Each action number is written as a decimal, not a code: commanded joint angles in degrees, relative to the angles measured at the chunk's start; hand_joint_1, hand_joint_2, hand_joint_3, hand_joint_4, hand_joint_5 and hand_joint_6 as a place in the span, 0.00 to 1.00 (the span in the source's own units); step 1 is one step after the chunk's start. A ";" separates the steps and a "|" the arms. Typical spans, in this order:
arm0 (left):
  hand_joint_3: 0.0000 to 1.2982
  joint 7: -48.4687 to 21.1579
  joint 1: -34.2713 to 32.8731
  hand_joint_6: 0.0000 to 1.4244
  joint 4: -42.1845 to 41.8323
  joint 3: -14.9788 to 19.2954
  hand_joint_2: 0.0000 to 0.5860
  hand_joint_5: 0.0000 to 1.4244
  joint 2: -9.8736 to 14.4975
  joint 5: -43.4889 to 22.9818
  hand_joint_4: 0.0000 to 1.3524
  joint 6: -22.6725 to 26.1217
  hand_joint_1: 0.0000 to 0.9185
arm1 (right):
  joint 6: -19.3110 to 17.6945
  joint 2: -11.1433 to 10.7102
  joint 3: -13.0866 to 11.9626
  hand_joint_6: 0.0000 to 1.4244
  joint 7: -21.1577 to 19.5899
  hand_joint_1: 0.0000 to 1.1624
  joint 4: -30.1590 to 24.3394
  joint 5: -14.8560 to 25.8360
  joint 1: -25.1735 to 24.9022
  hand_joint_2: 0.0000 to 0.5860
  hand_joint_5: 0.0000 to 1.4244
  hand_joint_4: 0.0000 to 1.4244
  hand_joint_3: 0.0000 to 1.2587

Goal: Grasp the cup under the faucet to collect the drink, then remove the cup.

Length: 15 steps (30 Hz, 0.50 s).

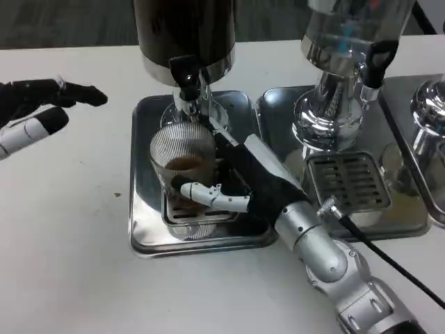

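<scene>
Right robot hand is wrapped around the cup, which sits under the faucet on the tray. Cup should be kept upright, lifted gently. Left robot hand waits spread, well apart.

Cut off and hidden
Both dispensers' tops run past the top edge; the left robot hand is cropped at the left edge; the right robot hand hides part of the cup's lower front.

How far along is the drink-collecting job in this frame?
Done: the right hand grips the ribbed clear glass cup under the black-handled faucet, and brown drink sits in its bottom. In hand: holding the cup over the steel drip tray. Left: removing the cup. The left hand hovers open, apart from it.
</scene>
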 commanded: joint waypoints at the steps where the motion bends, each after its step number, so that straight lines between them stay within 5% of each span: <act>1: 0.30 -0.22 -0.43 0.16 0.07 -0.39 0.23 0.15 0.96 0.75 0.23 -0.09 0.00 | 1.70 0.29 0.58 0.19 -0.52 0.48 -0.17 -0.55 1.88 0.36 0.18 0.05 0.00; 15: 0.30 -0.46 -0.30 0.16 0.10 -0.55 0.24 0.15 0.80 0.73 0.23 0.04 0.00 | 0.74 1.15 0.54 0.29 -3.96 0.48 -0.84 -0.39 3.39 0.36 0.29 0.24 0.15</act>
